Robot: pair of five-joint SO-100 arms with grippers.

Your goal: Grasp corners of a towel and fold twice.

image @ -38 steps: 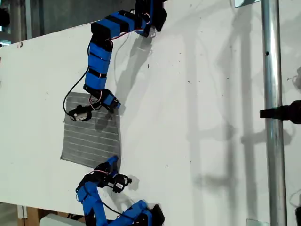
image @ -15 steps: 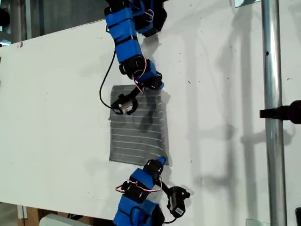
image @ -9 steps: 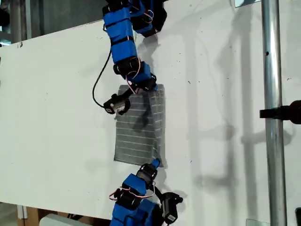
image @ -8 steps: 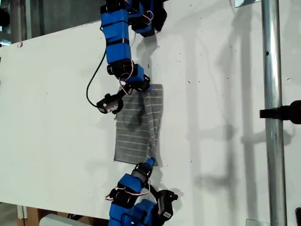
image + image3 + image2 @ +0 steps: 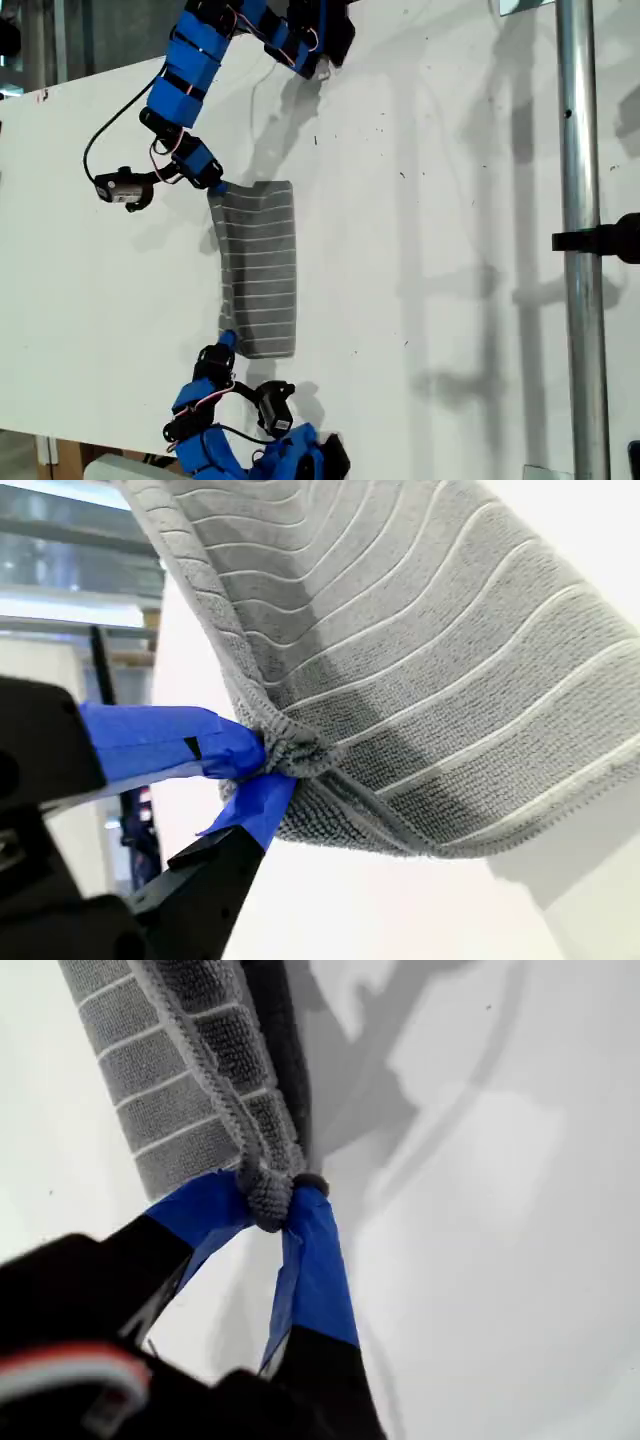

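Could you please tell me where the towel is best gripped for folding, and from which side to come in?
Grip the towel by a corner, coming in from outside its edge, low along the table. The hem bunches into a thick tip there, while the flat middle offers little to pinch. My first claw and my second claw are each shut on a corner this way.

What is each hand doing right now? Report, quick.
My first hand: shut on a towel corner.
My second hand: shut on another towel corner.
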